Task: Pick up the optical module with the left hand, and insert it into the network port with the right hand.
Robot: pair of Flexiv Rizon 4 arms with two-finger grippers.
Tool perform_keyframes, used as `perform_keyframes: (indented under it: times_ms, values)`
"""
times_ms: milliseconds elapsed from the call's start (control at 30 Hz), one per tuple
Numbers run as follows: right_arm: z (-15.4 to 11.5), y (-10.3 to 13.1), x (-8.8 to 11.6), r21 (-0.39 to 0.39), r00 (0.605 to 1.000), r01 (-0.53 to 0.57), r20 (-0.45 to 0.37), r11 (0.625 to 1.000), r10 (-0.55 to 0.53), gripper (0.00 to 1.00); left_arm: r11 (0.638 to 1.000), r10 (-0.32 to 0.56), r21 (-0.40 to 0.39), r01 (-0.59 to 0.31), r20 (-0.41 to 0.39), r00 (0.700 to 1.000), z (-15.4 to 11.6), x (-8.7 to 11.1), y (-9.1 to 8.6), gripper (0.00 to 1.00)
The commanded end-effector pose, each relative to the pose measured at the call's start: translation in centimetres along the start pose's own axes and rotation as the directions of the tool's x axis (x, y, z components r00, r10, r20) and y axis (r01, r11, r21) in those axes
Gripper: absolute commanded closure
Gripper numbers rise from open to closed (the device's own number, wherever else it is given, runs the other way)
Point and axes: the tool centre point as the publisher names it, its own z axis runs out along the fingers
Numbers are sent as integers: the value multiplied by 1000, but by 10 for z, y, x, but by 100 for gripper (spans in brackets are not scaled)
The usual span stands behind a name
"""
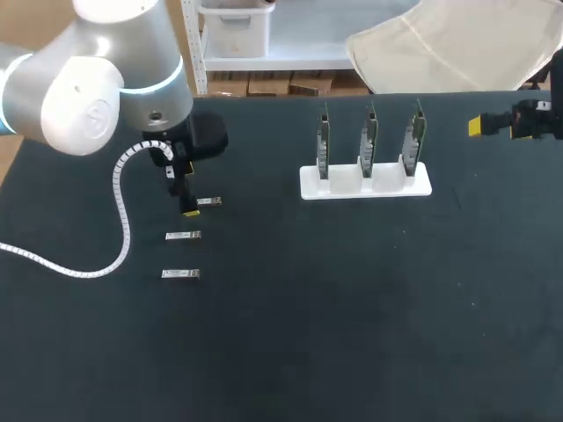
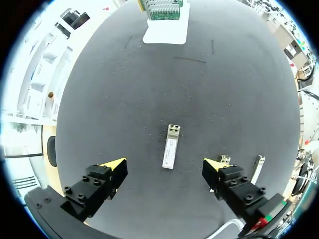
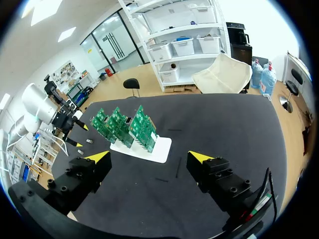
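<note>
**benchrat:** What's most likely to go sideways here? The left gripper (image 2: pixel 163 164) hangs low over a row of three modules, fingers spread wide, nothing in them. The target module (image 2: pixel 170 147) lies flat on the black table (image 1: pixel 281 352), right between the two yellow tips and pointing ahead along the fingers, a bit skewed.

**solderjoe:** That skew is the worry, imo. It's a thin, flat little thing, so if the tips close off-centre it probably spins or skids instead of lifting. The second module (image 2: pixel 224 159) also sits just beside one finger, with the third module (image 2: pixel 258 167) a little past it. A finger coming straight down could clip the neighbour and shove the row around.

**benchrat:** And further right?

**solderjoe:** The white stand (image 1: pixel 365 182) holds three green boards (image 1: pixel 367 141) upright, well apart from the modules. The ports are too small to make out. The right gripper (image 3: pixel 149 158) waits out at the table's right edge, beyond the stand, jaws wide apart and empty. A crooked grab on the left likely carries through the handover, and then the module won't line up with the port.
</note>
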Motion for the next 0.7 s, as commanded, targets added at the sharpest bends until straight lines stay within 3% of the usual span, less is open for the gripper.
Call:
perform_keyframes:
  times_ms: [33,700]
  values:
    - [0,0,0,0,1000,0,0,1000,0,0,1000,15,4,-15,-7,1000,3,-3,5,0]
    - [0,0,0,0,1000,0,0,1000,0,0,999,28,31,-27,-14,1000,14,-2,1,0]
